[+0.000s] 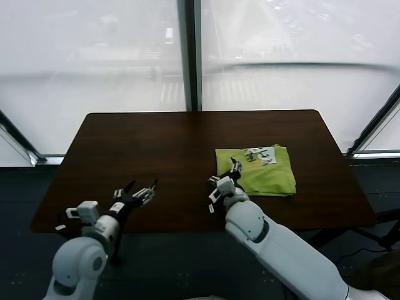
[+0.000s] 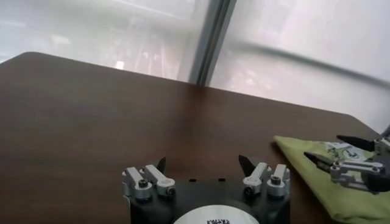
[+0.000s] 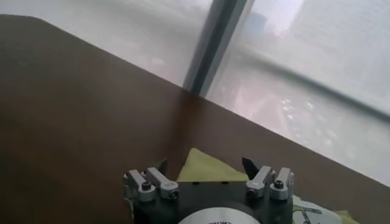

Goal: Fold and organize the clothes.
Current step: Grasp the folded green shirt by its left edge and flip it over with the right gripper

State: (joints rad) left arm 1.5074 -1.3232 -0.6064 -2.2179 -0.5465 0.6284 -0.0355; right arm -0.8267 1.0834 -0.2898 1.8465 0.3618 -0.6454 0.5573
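we see the t-shirt point(image 1: 256, 170) folded on the table's point(image 1: 156, 144) right side (thin, probably limp, so we'd pinch a doubled edge), right gripper point(image 1: 224, 177) spread wide beside it, left gripper point(image 1: 141, 189) spread idle.

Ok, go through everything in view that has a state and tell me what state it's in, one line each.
T-shirt: folded into a compact rectangle, lying flat on the table's right side, white label showing on top.
Right gripper: open, empty, at the shirt's left edge.
Left gripper: open, empty, over the front left of the table, apart from the shirt.
Table: dark brown, holds the shirt.
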